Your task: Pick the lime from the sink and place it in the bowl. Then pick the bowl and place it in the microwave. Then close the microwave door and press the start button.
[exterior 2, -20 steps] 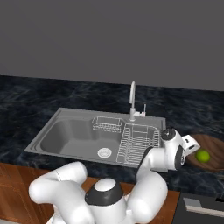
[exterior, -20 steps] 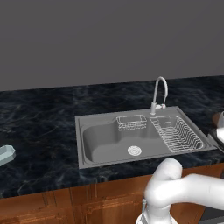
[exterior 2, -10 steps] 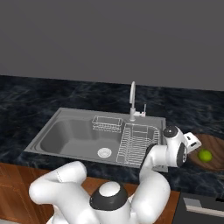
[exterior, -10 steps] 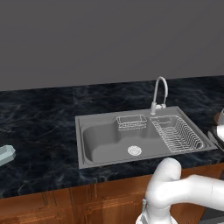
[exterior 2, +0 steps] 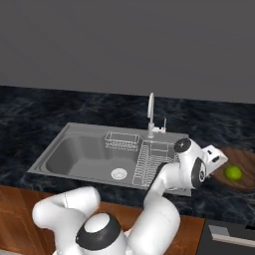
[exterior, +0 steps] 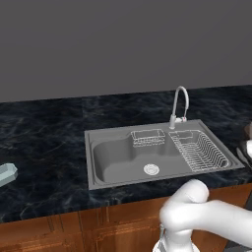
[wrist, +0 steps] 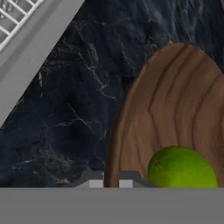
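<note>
The dark brown wooden bowl (wrist: 175,113) is held just above the black counter to the right of the sink (exterior 2: 79,154), with the yellow-green lime (wrist: 181,168) lying inside it. From the right base view the lime (exterior 2: 232,173) shows in the bowl (exterior 2: 244,159), just beyond the hand. My gripper (wrist: 111,177) is at the bowl's left rim. Its fingertips (wrist: 94,177) stand close together with the rim between them, so it looks shut on the rim. In the right base view the gripper (exterior 2: 216,158) is low at the bowl's near-left edge.
A curved faucet (exterior: 179,101) stands behind the sink (exterior: 113,165), which holds a wire drying rack (exterior: 199,150) and a small wire basket (exterior: 147,138). A pale blue-grey object (exterior: 6,173) lies at the counter's far left. A dark appliance top (exterior 2: 229,236) shows at the lower right.
The hand has moved slightly up, lifting the bowl by its rim. The bowl and the lime have moved up a little with the hand.
</note>
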Robot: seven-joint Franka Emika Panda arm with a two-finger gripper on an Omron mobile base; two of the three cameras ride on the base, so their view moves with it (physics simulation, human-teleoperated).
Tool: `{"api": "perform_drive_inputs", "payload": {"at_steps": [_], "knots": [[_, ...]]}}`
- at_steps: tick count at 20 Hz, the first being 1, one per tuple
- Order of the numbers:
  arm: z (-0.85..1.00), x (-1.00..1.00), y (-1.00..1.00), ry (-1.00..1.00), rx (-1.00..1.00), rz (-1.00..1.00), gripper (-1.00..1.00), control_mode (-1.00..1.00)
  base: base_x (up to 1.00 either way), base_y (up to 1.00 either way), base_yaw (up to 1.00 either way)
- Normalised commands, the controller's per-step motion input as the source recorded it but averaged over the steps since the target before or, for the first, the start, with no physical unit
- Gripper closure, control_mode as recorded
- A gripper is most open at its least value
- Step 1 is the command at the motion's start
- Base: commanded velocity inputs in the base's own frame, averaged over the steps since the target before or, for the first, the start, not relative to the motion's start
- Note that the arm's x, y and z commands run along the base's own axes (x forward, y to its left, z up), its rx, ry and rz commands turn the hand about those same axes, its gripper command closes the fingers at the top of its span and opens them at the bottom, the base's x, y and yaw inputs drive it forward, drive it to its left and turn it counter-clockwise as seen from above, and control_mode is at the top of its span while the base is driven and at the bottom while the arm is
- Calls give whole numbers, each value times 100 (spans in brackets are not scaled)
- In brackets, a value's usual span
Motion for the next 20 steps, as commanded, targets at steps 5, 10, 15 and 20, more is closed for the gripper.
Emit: {"api": "perform_drive_inputs", "payload": {"at_steps": [5, 10, 15, 20], "knots": [[100, -90, 34, 0, -7, 6, 100, -100, 0, 0, 0], [100, -99, 56, 6, 0, 15, 100, -100, 0, 0, 0], [100, -98, 76, 9, 0, 22, 100, -100, 0, 0, 0], [100, -85, 97, 7, 0, 23, 100, -100, 0, 0, 0]]}}
